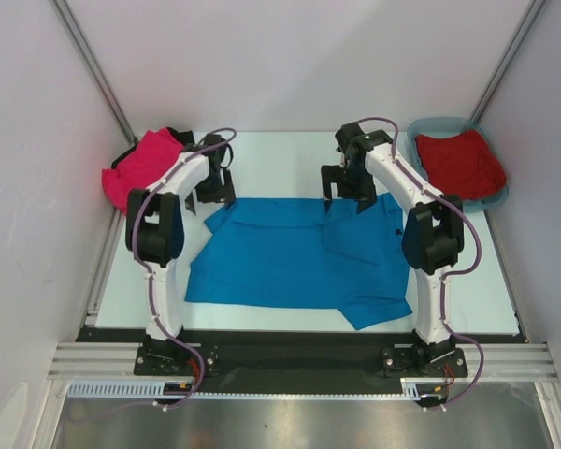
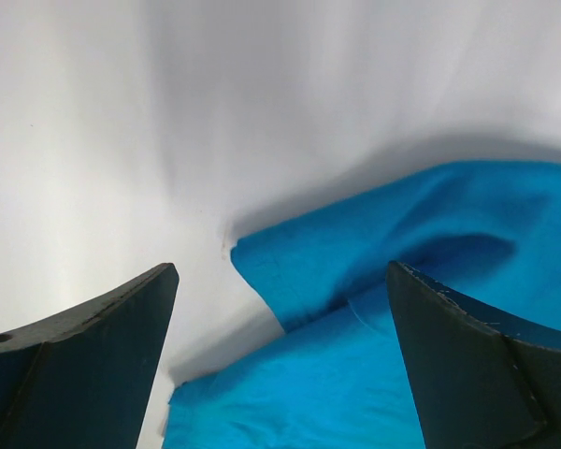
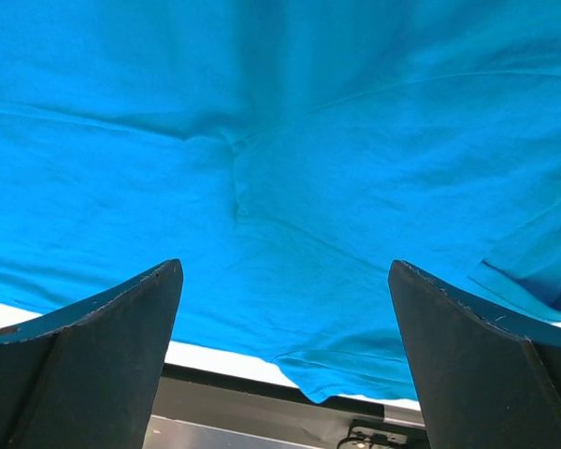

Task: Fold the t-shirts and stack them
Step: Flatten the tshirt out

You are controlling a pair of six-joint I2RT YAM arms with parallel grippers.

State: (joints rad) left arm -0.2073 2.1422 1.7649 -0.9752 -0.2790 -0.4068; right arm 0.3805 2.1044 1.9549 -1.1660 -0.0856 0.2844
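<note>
Bright blue t-shirt [image 1: 290,257] lies spread out and wrinkled across the middle of the pale counter [image 1: 280,150], between the two white arms, w/ one flap reaching toward the near edge at the right. Left pincer [image 1: 217,195] hangs over the shirt's far-left corner, jaws wide apart, nothing gripped. Its wrist cam shows a raised, rumpled corner of blue cloth between the dark fingers [image 2: 93,365], w/ bare counter beyond. Right pincer [image 1: 348,198] hangs over the shirt's far edge, right of center, jaws also spread wide and holding nothing. Its wrist cam is filled w/ blue cloth, plus a strip of the counter's near edge below. At far left, a hot pink t-shirt [image 1: 140,166] sits bunched against the side wall, w/ black cloth [image 1: 174,135] showing behind it. At far right, a dark red t-shirt [image 1: 460,164] lies crumpled inside a teal plastic tub [image 1: 449,122], well apart from the blue one. Whether either pincer touches the cloth cannot be told from above.
</note>
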